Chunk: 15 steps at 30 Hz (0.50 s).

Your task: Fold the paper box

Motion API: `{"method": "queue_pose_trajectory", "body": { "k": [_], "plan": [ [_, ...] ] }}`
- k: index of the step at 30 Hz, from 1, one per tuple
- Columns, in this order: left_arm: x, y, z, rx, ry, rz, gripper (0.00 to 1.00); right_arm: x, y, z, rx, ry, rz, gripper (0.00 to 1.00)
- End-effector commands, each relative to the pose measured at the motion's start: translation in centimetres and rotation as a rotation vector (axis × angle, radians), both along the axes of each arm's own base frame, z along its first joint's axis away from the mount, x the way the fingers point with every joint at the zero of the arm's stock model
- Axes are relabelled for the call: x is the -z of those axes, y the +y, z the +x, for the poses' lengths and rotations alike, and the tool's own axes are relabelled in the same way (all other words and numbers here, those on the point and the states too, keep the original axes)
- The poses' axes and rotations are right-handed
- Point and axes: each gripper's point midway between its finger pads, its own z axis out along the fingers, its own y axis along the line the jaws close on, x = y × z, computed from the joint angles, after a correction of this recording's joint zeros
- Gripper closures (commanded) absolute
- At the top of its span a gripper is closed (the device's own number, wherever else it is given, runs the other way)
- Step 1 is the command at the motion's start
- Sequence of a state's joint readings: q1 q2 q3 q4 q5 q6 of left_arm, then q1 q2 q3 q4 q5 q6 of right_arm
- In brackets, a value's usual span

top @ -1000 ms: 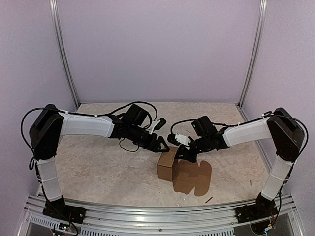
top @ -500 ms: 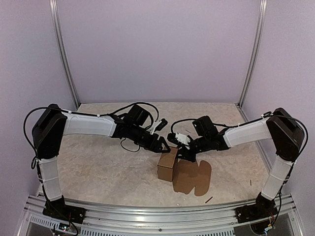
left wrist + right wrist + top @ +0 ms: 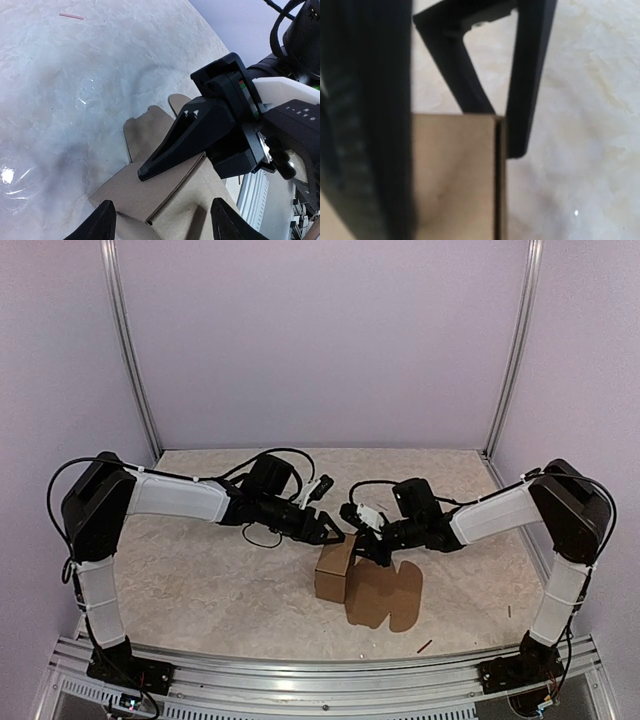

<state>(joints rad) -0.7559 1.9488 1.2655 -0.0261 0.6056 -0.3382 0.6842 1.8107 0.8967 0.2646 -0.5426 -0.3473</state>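
Near the middle of the desk (image 3: 200, 580) stands the paper box (image 3: 333, 575), partly raised. One upright brown block rises from a flat, flapped panel that lies on the surface toward the right arm's side.

The right claw (image 3: 376, 550) bears on the block's upper right edge. Its wrist view shows a cardboard wall filling the gap between both fingers and touching each — clenched on the paper box.

The left claw (image 3: 328, 533) hovers just above the block's rear left corner, close to the right claw. Seen from its own wrist, the two fingertips (image 3: 106, 222) stand wide apart with the cardboard lying beyond them, clear of both — released, grasping nothing.

A small dark stick (image 3: 424, 646) lies well apart from the box, toward the near edge.
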Motion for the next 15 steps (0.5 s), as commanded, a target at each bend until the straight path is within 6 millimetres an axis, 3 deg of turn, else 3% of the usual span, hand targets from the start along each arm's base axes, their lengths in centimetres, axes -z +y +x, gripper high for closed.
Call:
{"method": "queue_pose_trajectory", "body": {
  "k": [1, 5, 6, 7, 15],
  "plan": [
    [-2.1, 0.7, 1.4, -0.045, -0.045, -0.075, 0.36, 1.1, 0.6, 0.8, 0.039, 0.052, 0.037, 0.88],
    [-2.6, 2.8, 1.9, -0.096, -0.071, -0.106, 0.32, 1.6, 0.6, 1.5, 0.075, 0.089, 0.010, 0.91],
    [-3.1, 3.3, 2.0, -0.106, -0.087, -0.116, 0.07, 1.3, 0.7, 1.6, 0.076, 0.100, -0.003, 0.92],
    [-3.3, 3.8, 1.9, -0.116, -0.095, -0.115, 0.02, 1.2, 0.5, 1.4, 0.071, 0.118, -0.032, 0.92],
    [-7.2, 8.5, 1.6, -0.200, -0.243, -0.097, 0.01, -3.0, -2.5, 1.3, 0.050, 0.139, -0.334, 0.96]
  ]
}}
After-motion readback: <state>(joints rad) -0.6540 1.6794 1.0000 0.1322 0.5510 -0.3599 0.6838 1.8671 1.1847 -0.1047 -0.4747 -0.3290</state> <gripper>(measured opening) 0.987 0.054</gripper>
